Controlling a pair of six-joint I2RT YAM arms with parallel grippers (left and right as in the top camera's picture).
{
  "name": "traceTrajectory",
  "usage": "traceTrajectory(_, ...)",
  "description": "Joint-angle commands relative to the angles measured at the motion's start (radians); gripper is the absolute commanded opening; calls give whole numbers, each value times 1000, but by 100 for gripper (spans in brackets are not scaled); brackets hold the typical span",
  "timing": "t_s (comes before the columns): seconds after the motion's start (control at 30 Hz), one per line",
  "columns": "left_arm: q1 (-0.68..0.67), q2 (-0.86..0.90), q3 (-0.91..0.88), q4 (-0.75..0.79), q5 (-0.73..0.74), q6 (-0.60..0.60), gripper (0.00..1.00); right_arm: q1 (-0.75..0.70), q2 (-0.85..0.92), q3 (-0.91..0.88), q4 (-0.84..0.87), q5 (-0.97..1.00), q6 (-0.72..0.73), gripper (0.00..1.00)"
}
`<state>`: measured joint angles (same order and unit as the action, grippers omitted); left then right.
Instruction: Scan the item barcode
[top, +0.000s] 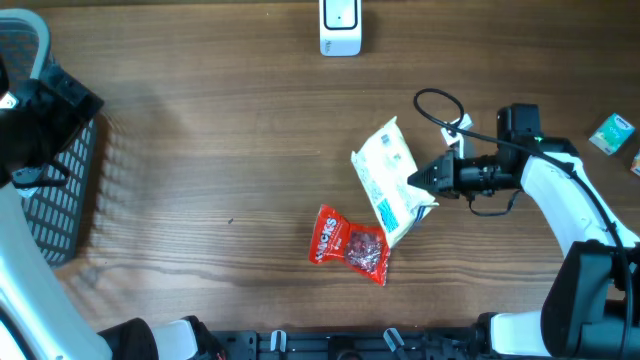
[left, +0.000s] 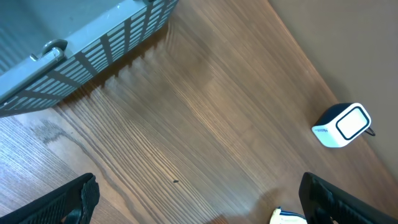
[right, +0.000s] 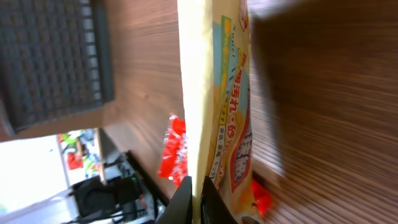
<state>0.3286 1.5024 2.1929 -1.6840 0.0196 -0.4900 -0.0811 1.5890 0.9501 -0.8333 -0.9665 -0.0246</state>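
Note:
A white and blue packet (top: 388, 180) is lifted over the right half of the table, pinched at its right edge by my right gripper (top: 420, 180), which is shut on it. In the right wrist view the packet (right: 214, 93) runs edge-on up the frame from between the two dark fingers (right: 183, 202). A red snack bag (top: 350, 245) lies flat just below it. The white barcode scanner (top: 340, 27) stands at the table's far edge, also in the left wrist view (left: 342, 124). My left gripper (left: 199, 202) hangs open above bare wood at the far left.
A dark mesh basket (top: 60, 190) sits at the left edge, its rim near the left arm (left: 74, 56). A small green box (top: 610, 132) lies at the far right edge. A black cable (top: 445, 105) loops behind the right arm.

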Motion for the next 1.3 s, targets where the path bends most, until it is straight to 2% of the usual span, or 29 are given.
traceTrajectory(0.0, 6, -1, 10, 0, -10, 15, 100, 4, -16, 0, 50, -230, -15, 4)
traceTrajectory(0.17, 6, -1, 10, 0, -10, 15, 100, 4, -16, 0, 235, -426, 158, 4)
traceTrajectory(0.27, 6, -1, 10, 0, -10, 15, 100, 4, -16, 0, 369, -449, 327, 4)
traceTrajectory(0.4, 6, -1, 10, 0, -10, 15, 100, 4, -16, 0, 484, -449, 445, 4)
traceTrajectory(0.77, 6, -1, 10, 0, -7, 11, 100, 4, -16, -1, 481, -450, 444, 4)
traceTrajectory(0.8, 6, -1, 10, 1, 17, 11, 100, 4, -16, -1, 481, -450, 443, 4)
traceTrajectory(0.83, 6, -1, 10, 0, 133, 17, 100, 4, -16, -1, 481, -450, 444, 4)
traceTrajectory(0.9, -6, 2, 9, 0, 263, 23, 100, 4, -16, -1, 483, -450, 444, 4)
traceTrajectory(0.97, -55, 5, -22, 0, 376, 76, 100, 4, -16, -1, 491, -450, 449, 4)
traceTrajectory(1.1, -227, 18, -171, 16, 373, 93, 100, 4, -16, -1, 530, -451, 484, 4)
traceTrajectory(1.27, -454, 35, -454, 199, 373, 64, 100, 4, -16, -1, 565, -458, 533, 4)
